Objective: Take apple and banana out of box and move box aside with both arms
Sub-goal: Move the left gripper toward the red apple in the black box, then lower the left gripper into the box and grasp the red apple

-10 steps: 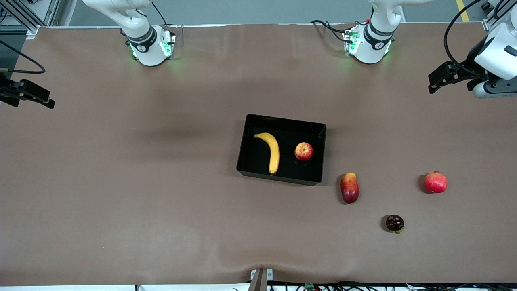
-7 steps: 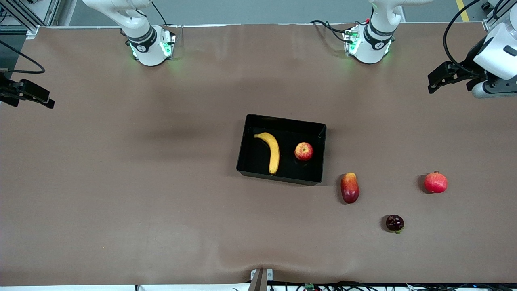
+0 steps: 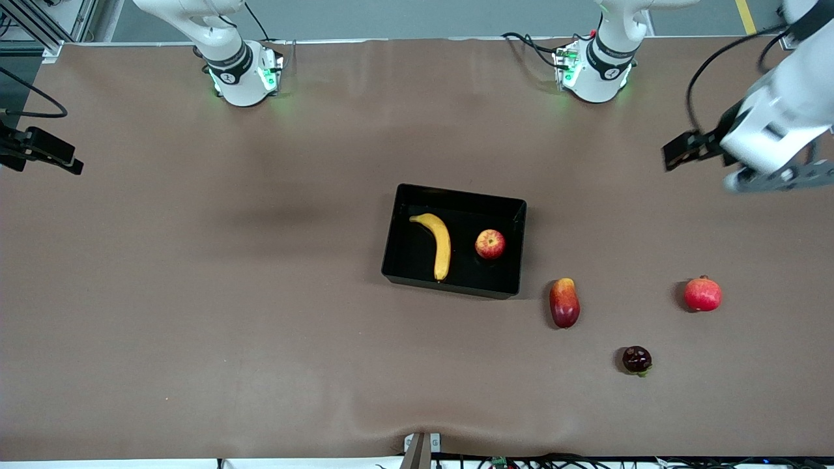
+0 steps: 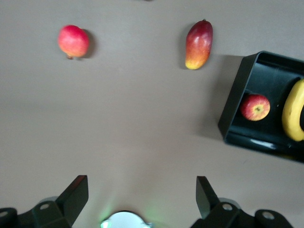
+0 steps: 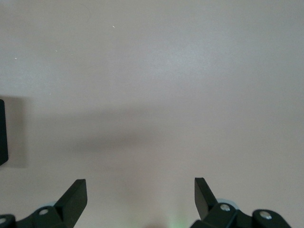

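Observation:
The black box [image 3: 407, 202] stands at mid-table. In it lie the yellow banana [image 3: 439, 243] and, beside it toward the left arm's end, the small red apple [image 3: 490, 244]. The left wrist view also shows the box [image 4: 235, 107], the apple [image 4: 255, 107] and the banana [image 4: 293, 111]. My left gripper [image 4: 142, 194] is open and empty, high over bare table at the left arm's end [image 3: 681, 155]. My right gripper [image 5: 141, 194] is open and empty, high over the right arm's end [image 3: 49, 153]. A sliver of the box [image 5: 2, 133] shows at the edge of its view.
On the table, nearer the front camera than the box toward the left arm's end, lie a red-yellow mango [image 3: 564, 303], a red pomegranate [image 3: 703, 294] and a small dark fruit [image 3: 636, 359]. The mango [image 4: 199, 39] and pomegranate [image 4: 73, 41] also show in the left wrist view.
The left arm's hand has swung in from the table's end toward the box. The right gripper has barely shifted. The fruits and the box have not moved.

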You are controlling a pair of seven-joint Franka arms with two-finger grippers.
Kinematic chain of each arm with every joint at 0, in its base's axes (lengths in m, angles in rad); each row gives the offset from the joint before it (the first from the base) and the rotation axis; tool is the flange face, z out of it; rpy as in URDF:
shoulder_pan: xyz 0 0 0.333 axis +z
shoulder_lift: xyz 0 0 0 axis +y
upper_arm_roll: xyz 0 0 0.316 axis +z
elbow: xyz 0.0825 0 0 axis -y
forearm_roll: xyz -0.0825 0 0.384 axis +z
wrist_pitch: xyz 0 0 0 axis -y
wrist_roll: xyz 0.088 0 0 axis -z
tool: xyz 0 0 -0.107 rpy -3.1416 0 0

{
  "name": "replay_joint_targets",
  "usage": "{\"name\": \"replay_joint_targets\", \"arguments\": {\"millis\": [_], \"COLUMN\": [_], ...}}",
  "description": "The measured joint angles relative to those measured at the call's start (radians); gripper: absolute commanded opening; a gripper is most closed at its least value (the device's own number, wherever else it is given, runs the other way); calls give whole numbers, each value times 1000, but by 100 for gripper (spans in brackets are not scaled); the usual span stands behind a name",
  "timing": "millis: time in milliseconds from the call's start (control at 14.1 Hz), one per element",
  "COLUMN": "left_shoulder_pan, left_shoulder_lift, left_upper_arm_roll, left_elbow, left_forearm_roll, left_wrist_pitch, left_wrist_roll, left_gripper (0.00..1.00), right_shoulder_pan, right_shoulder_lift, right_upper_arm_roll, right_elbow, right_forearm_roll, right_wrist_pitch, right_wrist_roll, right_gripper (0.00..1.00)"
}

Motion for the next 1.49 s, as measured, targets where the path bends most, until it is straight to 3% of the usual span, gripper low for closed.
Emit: {"name": "replay_joint_targets", "arguments": {"millis": [284, 640, 853, 1138, 1493], "left_shoulder_pan": [-86, -239, -282, -308, -315], "left_shoulder_lift": [134, 272, 361, 463, 497], "left_upper_arm_roll": [-64, -68, -67, -67, -67], "left_elbow": [-21, -57, -68, -96, -156], "left_forearm_roll": [-3, -3, 17, 42, 80], "left_wrist_pitch": [166, 366, 459, 587, 667], "left_wrist_roll": [-312, -689, -864, -988, -1034], "left_gripper": [100, 100, 100, 100, 100], "right_shoulder_pan": [0, 0, 0, 0, 0], "right_shoulder_lift": [0, 0, 0, 0, 0], "right_upper_arm_roll": [0, 1, 1, 1, 1], "right_elbow": [0, 0, 0, 0, 0], "right_forearm_roll": [1, 1, 1, 1, 1], "right_wrist_pitch": [0, 0, 0, 0, 0], "right_wrist_roll": [0, 0, 0, 0, 0], "right_gripper": [100, 100, 100, 100, 100]}}
